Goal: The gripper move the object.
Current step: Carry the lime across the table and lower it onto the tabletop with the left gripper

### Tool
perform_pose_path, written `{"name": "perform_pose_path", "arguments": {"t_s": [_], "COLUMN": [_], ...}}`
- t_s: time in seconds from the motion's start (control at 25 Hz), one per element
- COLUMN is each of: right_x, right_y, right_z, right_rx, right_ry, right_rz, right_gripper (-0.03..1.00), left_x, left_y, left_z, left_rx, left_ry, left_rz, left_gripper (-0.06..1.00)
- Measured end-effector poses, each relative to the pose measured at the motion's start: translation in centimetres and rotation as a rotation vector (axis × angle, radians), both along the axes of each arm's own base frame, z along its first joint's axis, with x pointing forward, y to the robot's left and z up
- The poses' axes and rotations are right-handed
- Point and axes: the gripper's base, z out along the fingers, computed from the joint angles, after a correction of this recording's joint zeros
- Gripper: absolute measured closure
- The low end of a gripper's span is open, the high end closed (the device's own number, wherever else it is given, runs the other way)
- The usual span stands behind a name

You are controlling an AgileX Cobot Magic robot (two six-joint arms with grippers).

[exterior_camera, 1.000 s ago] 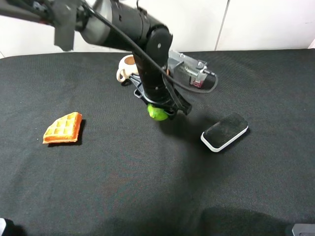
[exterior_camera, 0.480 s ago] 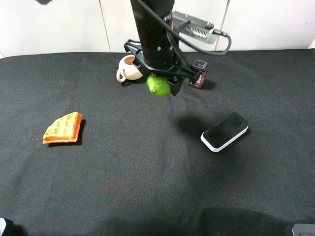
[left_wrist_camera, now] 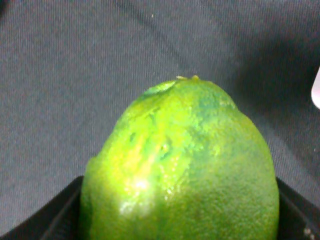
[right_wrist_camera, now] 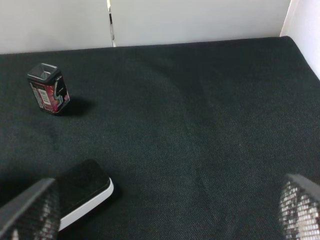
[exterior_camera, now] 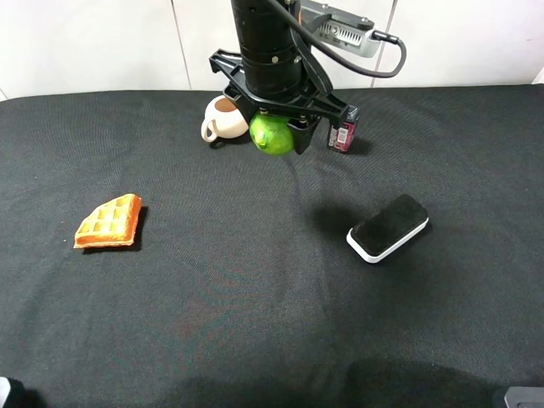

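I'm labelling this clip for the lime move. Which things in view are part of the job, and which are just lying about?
In the job: left end effector, shut on the lime.

Lying about: waffle piece; cream teapot; small red-labelled black container; flat black-and-white block; right end effector, open and idle.

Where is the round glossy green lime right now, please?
The lime is at back centre of the high view, held aloft by the left gripper, between the cream teapot and the small dark-red box.
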Motion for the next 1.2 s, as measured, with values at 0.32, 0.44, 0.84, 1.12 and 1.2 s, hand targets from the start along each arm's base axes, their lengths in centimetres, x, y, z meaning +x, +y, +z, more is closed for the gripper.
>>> {"name": "perform_pose_path", "arguments": {"t_s": [0.32,0.44,0.84,1.12,1.2], "right_x": [0.0,0.0,0.0,0.0,0.0], "right_y": [0.0,0.0,0.0,0.0,0.0], "right_z": [0.0,0.0,0.0,0.0,0.0], "right_rx": [0.000,0.000,0.000,0.000,0.000], "right_ry": [0.000,0.000,0.000,0.000,0.000], "right_rz": [0.000,0.000,0.000,0.000,0.000], "right_gripper": [0.31,0.31,0.31,0.31,0.31], "left_x": [0.0,0.1,1.7,3.8,4.4], "left_y": [0.8,1.0,3.0,5.5,6.4], "left_z": [0.0,0.0,-0.1,-0.1,-0.1], "left_rx": [0.086,0.107,0.111,0.096,0.097], "left_ry": [-0.001,-0.008,0.027,0.053,0.054], "left_rz": [-0.004,-0.004,0.024,0.069,0.089], "left_gripper": [0.31,0.31,0.31,0.31,0.31]}}
